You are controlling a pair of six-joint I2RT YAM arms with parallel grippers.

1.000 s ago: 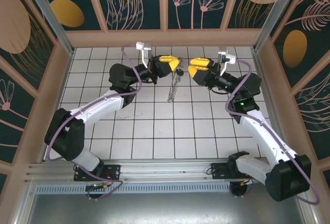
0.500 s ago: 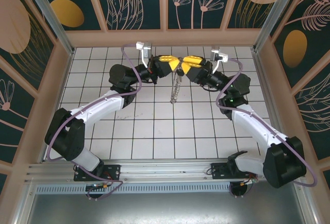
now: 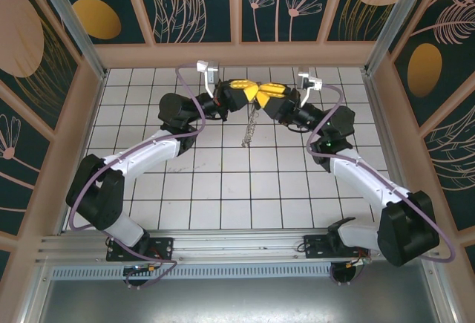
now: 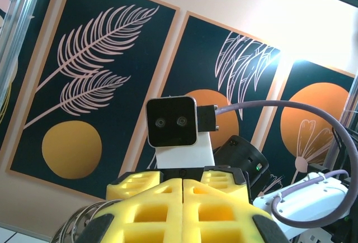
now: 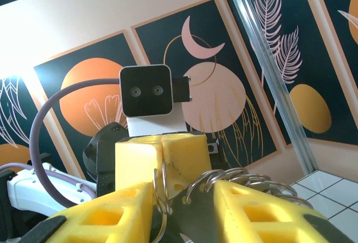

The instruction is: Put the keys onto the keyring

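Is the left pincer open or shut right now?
Shut. In the left wrist view the left pincer's yellow foam fingers meet with no gap; the silvery chain-like keyring hangs from it.

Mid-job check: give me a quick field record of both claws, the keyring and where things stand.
left claw: shut on the keyring, raised above the table
right claw: tip to tip with the left claw, fingers apart with rings between; grip unclear
keyring: hangs limp below where the claws meet; whether it touches the table, unclear
key threaded: cannot tell
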